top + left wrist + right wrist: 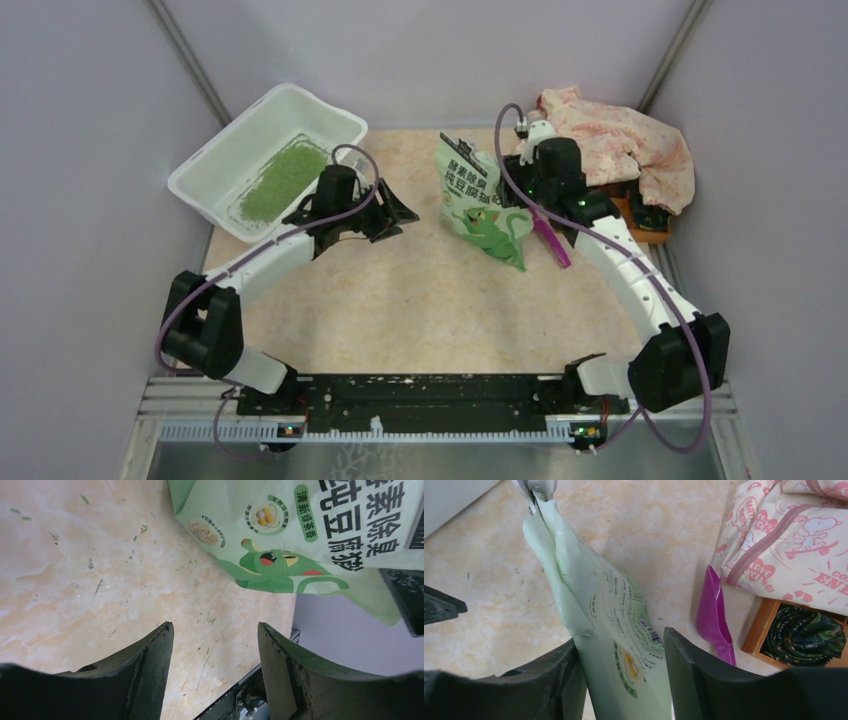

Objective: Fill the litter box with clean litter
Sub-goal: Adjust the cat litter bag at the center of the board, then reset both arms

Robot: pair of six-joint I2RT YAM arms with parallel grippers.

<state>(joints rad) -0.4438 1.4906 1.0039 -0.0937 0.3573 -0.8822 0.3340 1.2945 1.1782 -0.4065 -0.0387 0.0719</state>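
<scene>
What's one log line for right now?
left gripper: open, empty | right gripper: open around litter bag | clean litter: in litter box

litter box (449,495) partly behind left arm, tray (768,625) partly under cloth (804,535)

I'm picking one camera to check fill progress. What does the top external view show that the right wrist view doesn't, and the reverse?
Only top external: the inside of the litter box, with its patch of green clean litter.
Only right wrist: the barcode on the green bag, and a clear look at the dark patterned cloth in the wooden tray.
Both: the bag, the magenta scoop, the pink printed cloth and the marbled table.
</scene>
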